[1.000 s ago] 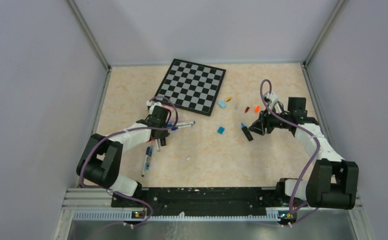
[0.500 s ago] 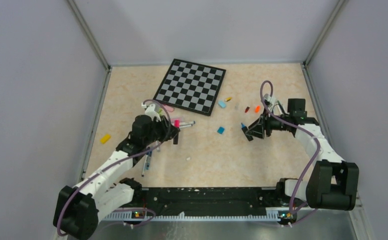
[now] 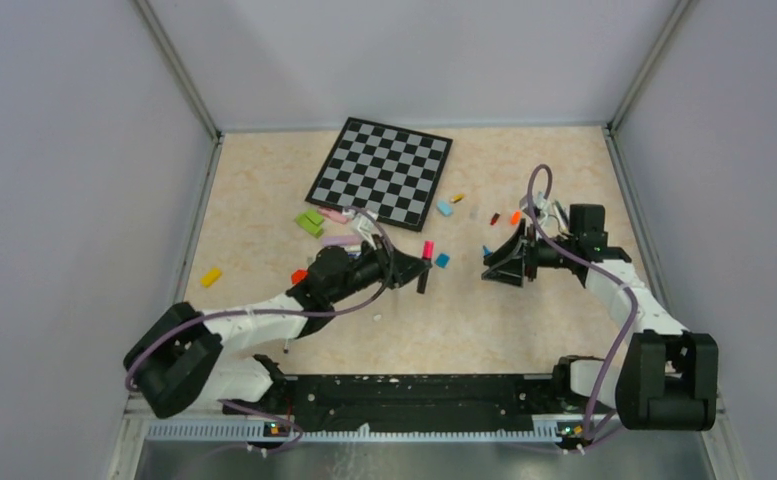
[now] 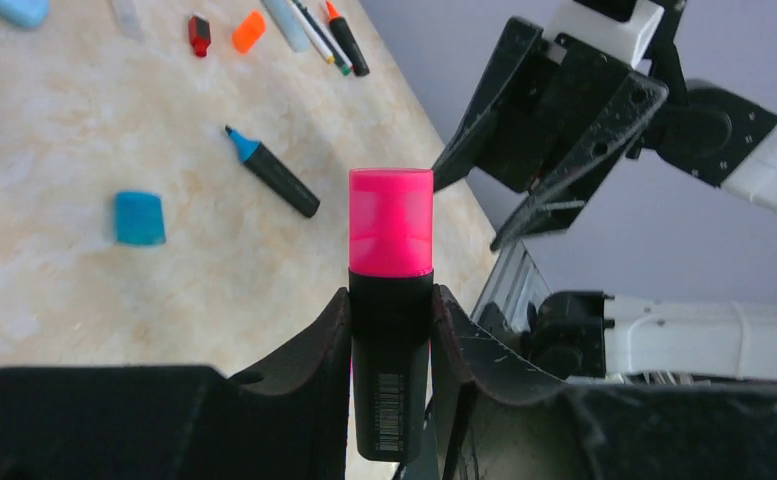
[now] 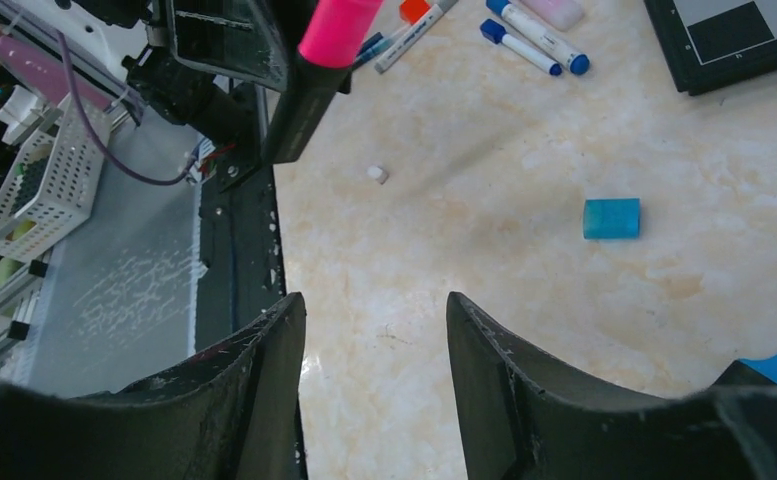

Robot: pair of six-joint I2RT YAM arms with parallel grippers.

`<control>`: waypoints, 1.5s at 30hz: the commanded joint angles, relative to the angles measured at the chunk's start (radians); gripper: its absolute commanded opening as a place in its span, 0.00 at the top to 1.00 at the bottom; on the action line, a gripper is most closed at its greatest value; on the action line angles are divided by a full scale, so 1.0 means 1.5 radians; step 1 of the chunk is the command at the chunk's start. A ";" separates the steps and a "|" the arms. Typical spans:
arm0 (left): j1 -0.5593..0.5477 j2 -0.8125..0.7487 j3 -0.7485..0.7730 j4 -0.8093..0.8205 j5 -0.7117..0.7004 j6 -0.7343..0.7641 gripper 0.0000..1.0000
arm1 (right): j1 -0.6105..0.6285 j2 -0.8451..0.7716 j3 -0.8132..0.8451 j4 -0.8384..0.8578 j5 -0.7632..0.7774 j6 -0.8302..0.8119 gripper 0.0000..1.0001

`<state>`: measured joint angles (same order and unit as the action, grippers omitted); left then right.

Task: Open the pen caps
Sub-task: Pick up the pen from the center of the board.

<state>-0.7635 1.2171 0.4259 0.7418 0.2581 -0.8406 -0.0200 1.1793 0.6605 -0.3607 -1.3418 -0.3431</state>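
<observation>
The black-barrelled highlighter (image 4: 389, 370) with the short pink plastic cap (image 4: 391, 220) is being gripped by its barrel in the left hand (image 4: 391, 310). It is now being held out off the near right corner of the black-and-grey checkered board (image 3: 382, 172), whereas a second ago it was being kept off that board's near left corner. Further right of the board, the right hand (image 5: 372, 310) is being spread wider than before and is grasping nothing. The uncapped black marker with the blue tip (image 4: 269, 172) is being left lying on the beige marbled counter (image 3: 524, 320) just beside it. The pink cap, not yet off, is apparently being presented to the released hand for pulling.
</observation>
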 commanded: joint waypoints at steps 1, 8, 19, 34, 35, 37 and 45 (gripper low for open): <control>-0.050 0.097 0.089 0.100 -0.121 -0.013 1.00 | 0.030 -0.006 -0.010 0.107 -0.030 0.097 0.47; -0.123 0.220 0.229 0.034 -0.275 -0.006 1.00 | 0.064 -0.001 -0.027 0.196 0.012 0.206 0.44; -0.197 0.268 0.313 -0.044 -0.414 0.005 1.00 | 0.074 0.003 -0.020 0.209 0.107 0.249 0.41; -0.261 0.311 0.409 -0.162 -0.524 -0.038 1.00 | 0.074 -0.011 -0.046 0.287 0.176 0.301 0.50; -0.264 0.313 0.412 -0.162 -0.525 -0.039 1.00 | 0.074 -0.010 -0.046 0.289 0.177 0.303 0.54; -0.267 0.314 0.415 -0.163 -0.527 -0.039 1.00 | 0.074 -0.009 -0.045 0.293 0.172 0.304 0.73; -0.270 0.280 0.382 -0.127 -0.536 0.002 0.88 | 0.073 -0.005 -0.015 0.243 0.132 0.248 1.00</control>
<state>-1.1496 1.6928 1.0130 0.4824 -0.5491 -0.8764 0.0826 1.1847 0.5957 0.0101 -1.0912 0.0868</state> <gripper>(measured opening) 0.338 0.108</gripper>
